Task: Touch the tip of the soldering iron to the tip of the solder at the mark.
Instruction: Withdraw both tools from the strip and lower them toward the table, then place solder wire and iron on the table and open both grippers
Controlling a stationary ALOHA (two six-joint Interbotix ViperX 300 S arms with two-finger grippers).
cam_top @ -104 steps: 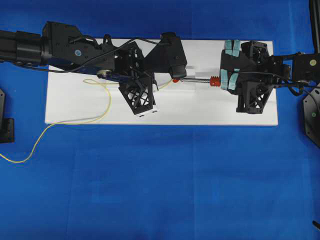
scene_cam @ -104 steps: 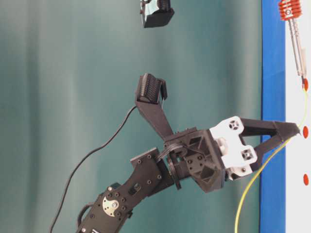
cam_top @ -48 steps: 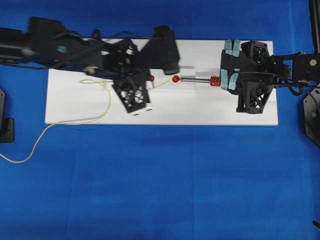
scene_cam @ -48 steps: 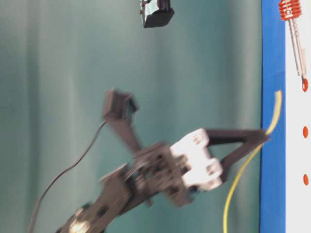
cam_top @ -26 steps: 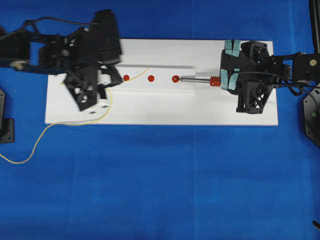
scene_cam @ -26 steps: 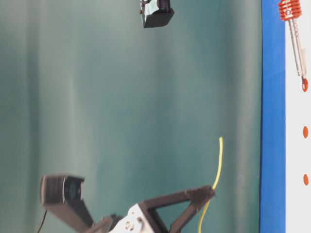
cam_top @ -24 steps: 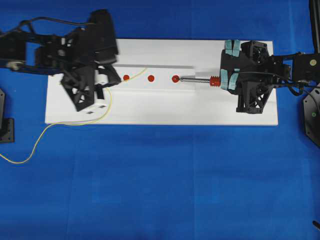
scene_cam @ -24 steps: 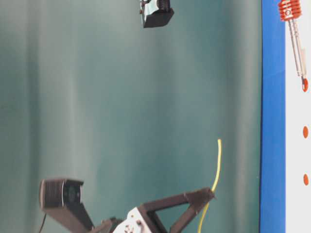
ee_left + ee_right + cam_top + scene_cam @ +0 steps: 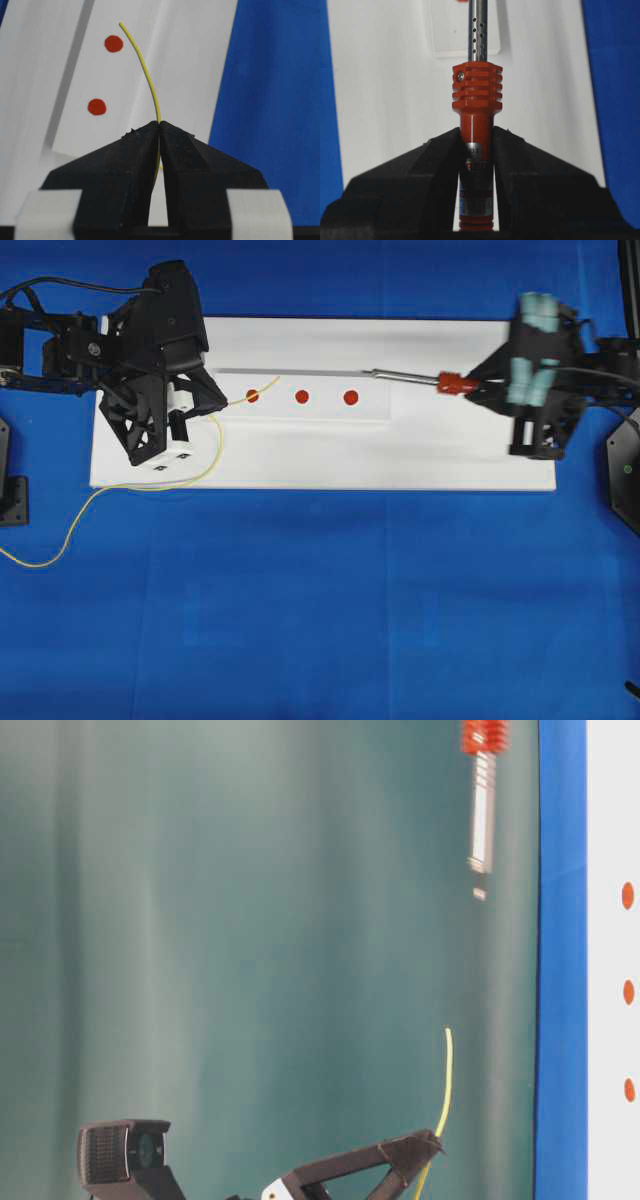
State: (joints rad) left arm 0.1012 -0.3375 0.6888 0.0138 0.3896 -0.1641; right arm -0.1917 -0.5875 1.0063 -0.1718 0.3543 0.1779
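The left gripper (image 9: 159, 131) is pinched tight on the solder (image 9: 145, 75), whose free end curves up above the board's (image 9: 320, 455) left end. The right gripper (image 9: 476, 145) clamps the iron (image 9: 410, 377) by its handle, raised over the right end, well apart from the solder. Three red marks (image 9: 301, 397) lie bare between them.

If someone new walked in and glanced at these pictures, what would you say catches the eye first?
Probably the three red marks in a row on the white board, bright against the blue cloth. Next, the soldering iron with its red collar, gripped by the right tool and held above the board's right half. On the left, the left tool pinches the solder, its free end arching up near the marks.
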